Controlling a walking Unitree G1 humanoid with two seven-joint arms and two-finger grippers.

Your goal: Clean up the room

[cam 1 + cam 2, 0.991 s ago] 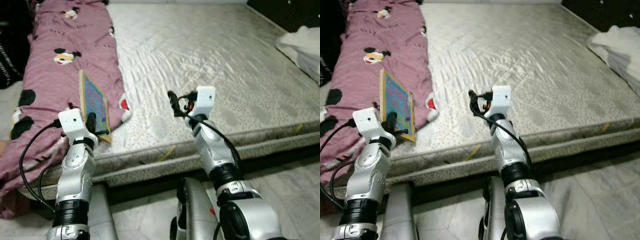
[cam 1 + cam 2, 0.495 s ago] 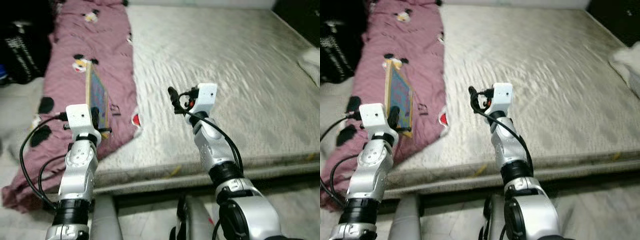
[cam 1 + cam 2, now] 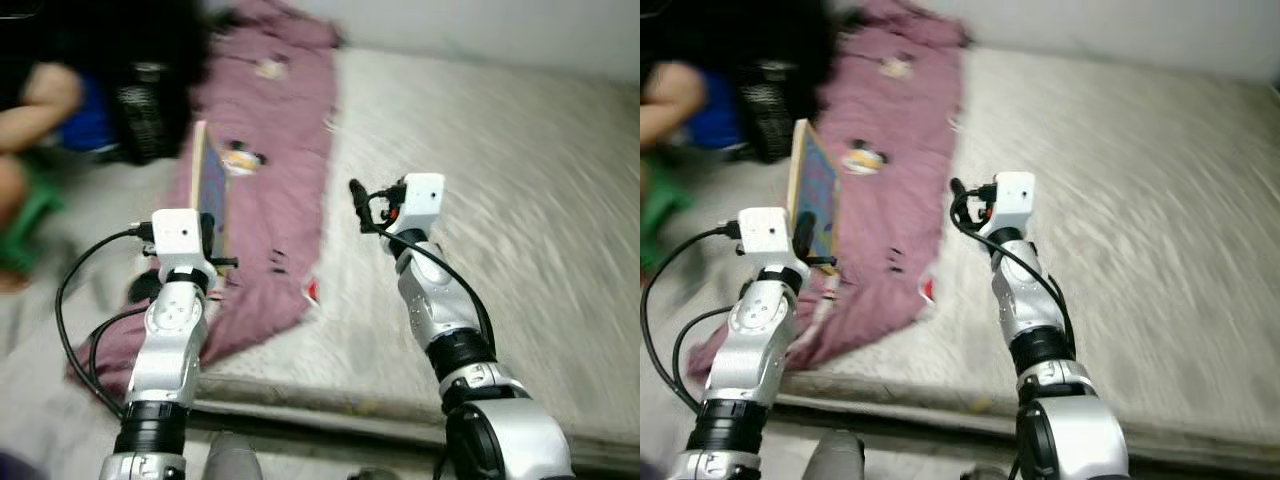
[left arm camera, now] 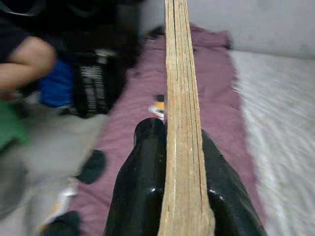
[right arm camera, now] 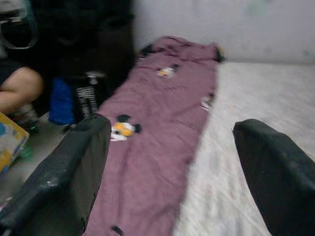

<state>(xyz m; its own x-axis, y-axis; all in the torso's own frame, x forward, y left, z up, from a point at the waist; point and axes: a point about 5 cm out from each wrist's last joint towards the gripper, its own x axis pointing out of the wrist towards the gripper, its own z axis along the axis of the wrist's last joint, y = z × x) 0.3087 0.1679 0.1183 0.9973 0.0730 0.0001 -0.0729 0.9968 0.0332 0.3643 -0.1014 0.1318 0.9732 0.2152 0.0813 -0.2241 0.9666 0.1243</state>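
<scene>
Carrying a thin board point(image 3: 211, 192) edge-up in my left gripper point(image 4: 170, 162), I am beside the bed point(image 3: 520, 240), with both head views blurred by motion. The two black fingers point(image 4: 140, 182) are pressed on either face of the board near its lower end, so it stands upright above the wrist, its blue printed side facing the bed. Below and beyond it a purple blanket point(image 3: 270, 150) with cartoon prints lies along the left side of the bare mattress and spills over the edge. My right gripper point(image 5: 165, 162) is raised over the mattress, its fingers spread wide with nothing between them. On my left, past the blanket, a person point(image 3: 40, 110) sits close by, a bare arm and something blue visible beside a dark bag point(image 3: 150, 95).

The hazards, as I judge them: the grip takes the board only at one end, so a jolt or a quick swing of the arm could lever it loose and drop it. The person is near the side I am facing, and the tall board could swing into them if I move on carelessly. The blur also makes it hard to judge clearance to the bag and to the small things on the floor.
</scene>
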